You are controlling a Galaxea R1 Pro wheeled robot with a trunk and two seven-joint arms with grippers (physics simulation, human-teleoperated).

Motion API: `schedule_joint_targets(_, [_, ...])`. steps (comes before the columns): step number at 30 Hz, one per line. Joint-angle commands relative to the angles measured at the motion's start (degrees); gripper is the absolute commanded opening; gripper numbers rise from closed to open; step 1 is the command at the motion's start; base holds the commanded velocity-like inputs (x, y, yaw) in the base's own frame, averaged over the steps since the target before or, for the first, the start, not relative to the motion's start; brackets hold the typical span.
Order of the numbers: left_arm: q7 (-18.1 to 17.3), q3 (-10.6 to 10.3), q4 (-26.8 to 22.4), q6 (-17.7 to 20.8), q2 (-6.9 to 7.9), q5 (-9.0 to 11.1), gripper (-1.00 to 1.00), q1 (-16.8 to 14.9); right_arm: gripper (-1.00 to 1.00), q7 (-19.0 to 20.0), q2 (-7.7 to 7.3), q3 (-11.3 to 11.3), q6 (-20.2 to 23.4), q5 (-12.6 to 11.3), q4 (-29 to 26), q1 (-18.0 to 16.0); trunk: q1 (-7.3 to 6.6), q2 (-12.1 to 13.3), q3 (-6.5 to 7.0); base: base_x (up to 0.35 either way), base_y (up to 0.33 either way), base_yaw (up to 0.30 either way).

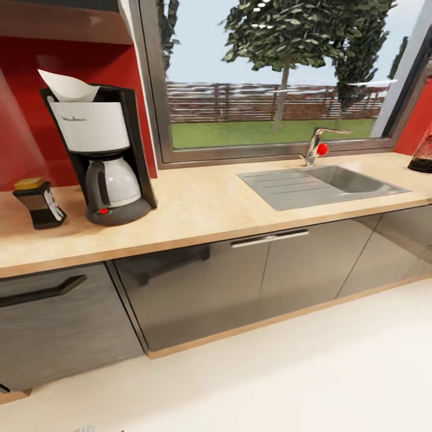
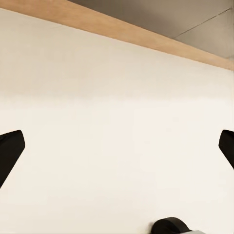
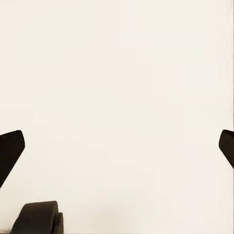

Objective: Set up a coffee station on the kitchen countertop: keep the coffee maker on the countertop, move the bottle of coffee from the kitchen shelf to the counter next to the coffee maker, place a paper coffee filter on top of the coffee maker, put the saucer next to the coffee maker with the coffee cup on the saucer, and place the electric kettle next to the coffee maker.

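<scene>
On the light wood countertop [image 1: 210, 210] the coffee maker [image 1: 102, 162] stands at the left against the red wall, with the white paper coffee filter [image 1: 69, 87] on its top. The bottle of coffee [image 1: 39, 203], dark with a yellow cap, stands just left of the machine. At the far right edge of the head view, part of the glass electric kettle [image 1: 423, 150] rests on the counter. The saucer and the coffee cup are out of view. My left gripper [image 2: 117, 151] and right gripper [image 3: 117, 151] are both open over pale floor, holding nothing.
A steel sink [image 1: 327, 185] with a red-knobbed tap [image 1: 317, 146] is set into the counter under the window. Grey cabinet fronts [image 1: 240, 288] run below, above the cream floor [image 1: 270, 384]. The left wrist view catches the cabinets' wooden plinth [image 2: 122, 31].
</scene>
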Motion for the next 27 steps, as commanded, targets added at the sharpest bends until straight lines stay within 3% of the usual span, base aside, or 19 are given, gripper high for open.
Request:
schedule_joint_targets(1, [-0.11,-0.49,0.04,-0.38,0.02,0.38,1.00,-0.01,1.00,-0.02,0.05,-0.26,-0.20,0.60,0.08,-0.05,0.00,-0.02,-0.02,0.085,-0.295,-0.167])
schedule_joint_targets(20, [0.63,-0.49,0.04,-0.38,0.02,0.38,1.00,-0.01,1.00,-0.03,0.07,-0.09,-0.22,0.63,0.09,-0.05,0.00,-0.02,0.74,0.106,-0.295,-0.243])
schedule_joint_targets(27, [2.30,-0.49,0.04,-0.38,0.02,0.38,1.00,0.00,1.00,-0.03,0.10,-0.07,-0.22,0.63,0.09,-0.06,0.00,-0.02,0.85,0.177,-0.289,-0.104])
